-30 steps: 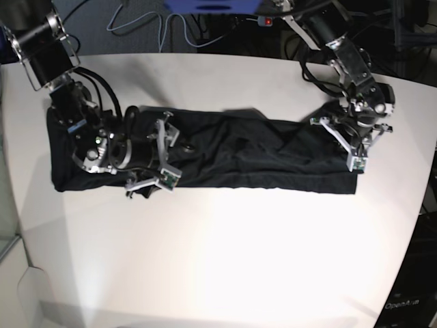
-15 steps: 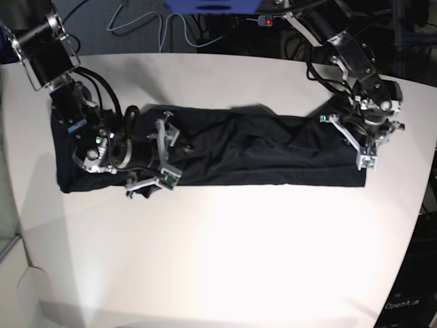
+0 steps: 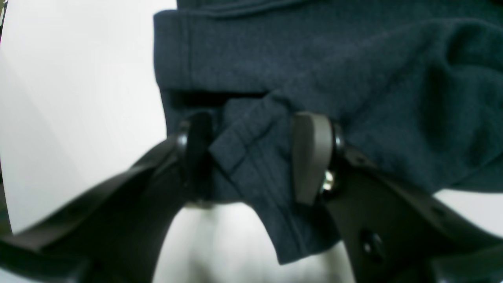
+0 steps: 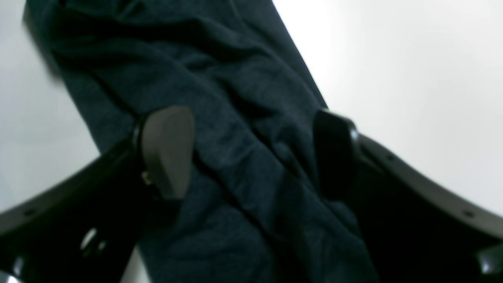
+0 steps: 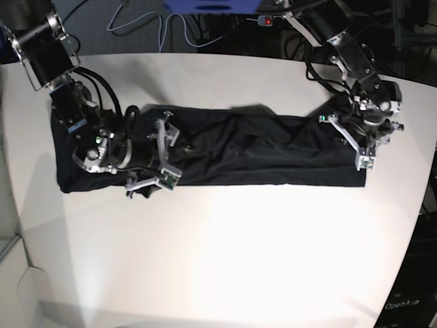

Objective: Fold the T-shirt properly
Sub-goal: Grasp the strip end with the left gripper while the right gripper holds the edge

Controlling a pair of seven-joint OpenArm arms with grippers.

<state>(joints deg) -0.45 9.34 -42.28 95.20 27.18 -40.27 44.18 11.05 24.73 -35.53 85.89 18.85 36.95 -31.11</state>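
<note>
The T-shirt (image 5: 259, 154) lies as a long dark band across the white tabletop (image 5: 225, 260), stretched between the two arms. Its black cloth swallows most detail in the base view: folds and layers in the middle read only as faint ridges, and which part is sleeve or body cannot be told there. The end toward the right arm is largely covered by that arm's wrist and hand, so the shirt's outline there is hidden.

The right hand (image 4: 251, 153) stands wide open, its two pads well apart, with rumpled cloth passing between them; whether either pad presses the fabric is unclear, and nothing is gripped. The lower part of that view is dark and blurred.

The left hand (image 3: 251, 157) is partly open at the shirt's other end. A hemmed corner of the cloth, folded into small pleats, sits between the pads; the dark left pad (image 3: 198, 153) is partly lost against the fabric, while the grey right pad (image 3: 310, 157) shows clearly. A gap shows beside the grey pad, so the cloth looks loose rather than clamped. A tongue of fabric hangs down between the fingers over the tabletop.
</note>
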